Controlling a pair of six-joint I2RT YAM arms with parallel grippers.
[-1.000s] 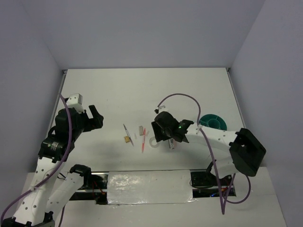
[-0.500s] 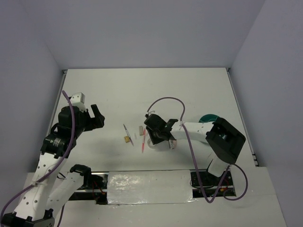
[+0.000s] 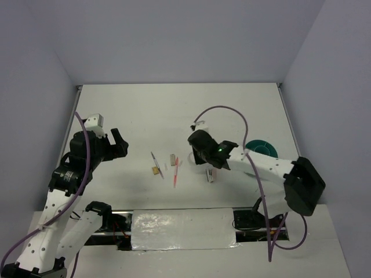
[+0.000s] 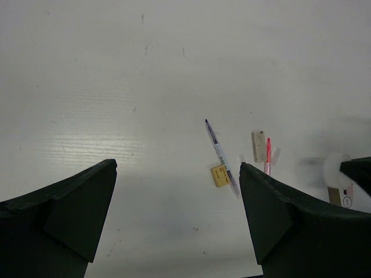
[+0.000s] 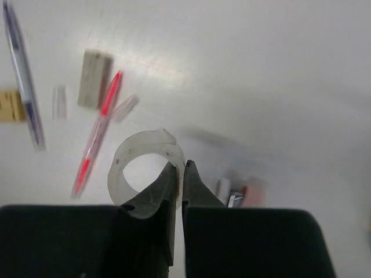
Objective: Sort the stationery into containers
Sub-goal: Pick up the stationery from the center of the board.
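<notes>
Where the white table (image 3: 174,110) carries the work, the left arm (image 3: 72,174) stands at its left side, its jaws spread wide above bare surface and holding nothing. The right arm (image 3: 266,165) reaches toward the table's middle; its jaws are pinched almost together on the wall of the clear tape ring (image 5: 116,171). The round teal cup (image 3: 264,145) sits at the right, behind that arm and well apart from the loose items. The grey pen (image 3: 155,163) and pink-red pen (image 3: 175,174) lie near centre, apart from each other. The pink-white mini stapler (image 3: 211,175) lies near the right jaws. The yellow-brown block (image 3: 156,171) lies just beside the grey pen's near end.
</notes>
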